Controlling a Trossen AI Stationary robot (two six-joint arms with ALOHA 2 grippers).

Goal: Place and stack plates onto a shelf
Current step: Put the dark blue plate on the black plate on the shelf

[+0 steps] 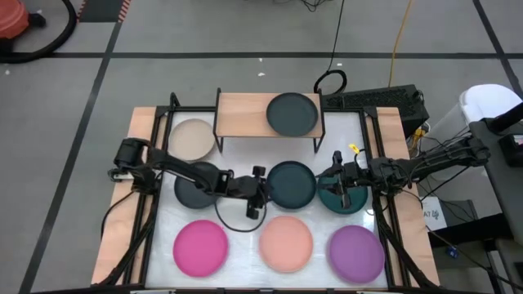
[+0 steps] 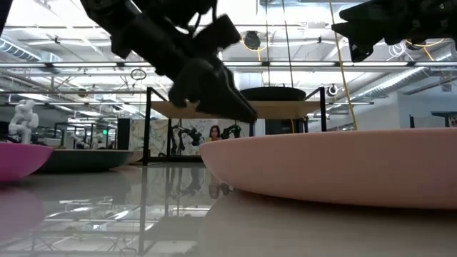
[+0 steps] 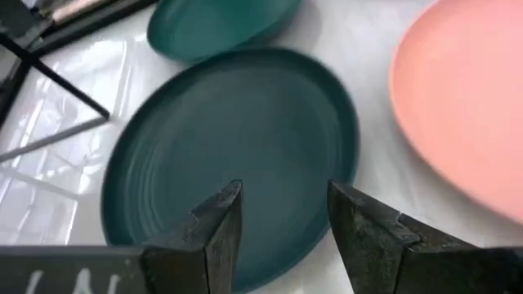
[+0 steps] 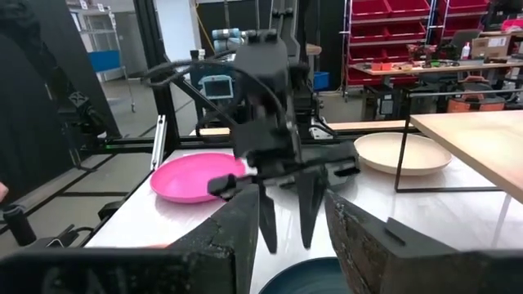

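Plates: one charcoal plate (image 1: 292,114) lies on the shelf (image 1: 243,113), the rest on the surface (image 1: 245,245) | left tool (image 3: 282,214) spread open, held over the middle teal plate (image 3: 237,147), seemingly not touching | right tool (image 4: 286,214) open, near right teal plate (image 1: 343,198)

White table top (image 1: 245,233) with wooden side edges (image 1: 114,220) stands on grey floor (image 1: 204,33). Yellow cable (image 1: 398,41) and black cable (image 1: 331,77) hang from ceiling behind table. Red storage shelving (image 4: 392,33) and a workbench (image 4: 425,69) occupy the room beyond
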